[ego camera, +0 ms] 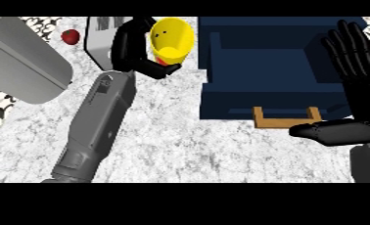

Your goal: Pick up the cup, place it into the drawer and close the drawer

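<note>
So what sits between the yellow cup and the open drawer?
Nothing: in the head view only a narrow strip of bare speckled counter separates the yellow cup, held in the left robot hand, from the blue drawer.

My left hand curls round the yellow cup, tilted, just left of the open blue drawer; my right hand rests open, fingers up.

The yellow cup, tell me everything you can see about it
The yellow cup is bright, plastic-looking, with two small dark dots on its inner wall. It is tilted, its open mouth facing the camera. The left hand curls round its lower part, hiding the base. It sits just left of the open blue drawer, not inside it.
</note>
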Tool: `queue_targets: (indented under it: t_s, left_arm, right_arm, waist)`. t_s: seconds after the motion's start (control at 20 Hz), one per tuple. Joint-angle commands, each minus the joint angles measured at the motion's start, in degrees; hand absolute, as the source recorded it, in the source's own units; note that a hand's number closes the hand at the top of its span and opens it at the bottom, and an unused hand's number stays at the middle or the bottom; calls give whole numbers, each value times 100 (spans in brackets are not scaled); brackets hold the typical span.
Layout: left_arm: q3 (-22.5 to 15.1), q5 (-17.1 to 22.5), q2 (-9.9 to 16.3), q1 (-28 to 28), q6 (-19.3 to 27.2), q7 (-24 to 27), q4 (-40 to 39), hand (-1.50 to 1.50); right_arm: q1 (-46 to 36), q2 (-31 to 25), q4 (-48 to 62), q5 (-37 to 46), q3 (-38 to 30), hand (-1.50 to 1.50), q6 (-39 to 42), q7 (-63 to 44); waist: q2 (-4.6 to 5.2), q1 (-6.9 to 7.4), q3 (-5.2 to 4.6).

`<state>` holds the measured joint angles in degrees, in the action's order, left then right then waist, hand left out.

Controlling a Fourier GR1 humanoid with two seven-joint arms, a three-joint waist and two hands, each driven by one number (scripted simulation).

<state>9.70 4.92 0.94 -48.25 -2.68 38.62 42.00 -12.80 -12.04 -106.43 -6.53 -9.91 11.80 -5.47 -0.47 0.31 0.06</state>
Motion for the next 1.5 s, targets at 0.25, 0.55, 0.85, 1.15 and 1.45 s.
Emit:
queue_targets:
  t_s: [0.25, 0.55, 0.85, 1.15, 1.45]
  left_arm:
    - [-708, 241, -93, -1672, 1304, -1779, 160, 150]
    - [-1276, 615, -94, -2541, 1988, -2314, -928, 150]
    - [-1849, 900, -94, -2826, 2442, -2291, -1934, 150]
    - [-2481, 1155, -94, -2919, 1907, -2785, -2432, 150]
    - [-2922, 1236, -94, -2720, 1741, -2678, -2547, 150]
  right_arm:
    - [-242, -10, 239, 71, -31, -150, -19, 249]
    - [-503, 38, 446, 150, 123, -150, -46, 159]
    - [-289, 32, 258, -38, 82, -150, 119, 282]
    - [-635, 97, 399, 87, 306, -150, 71, 166]
    - [-1099, 92, 482, -84, 354, -150, 166, 120]
  waist:
    - [51, -159, -1]
    - [108, -299, 0]
    - [155, -546, 5]
    - [227, -828, 9]
    - [323, -1098, 7]
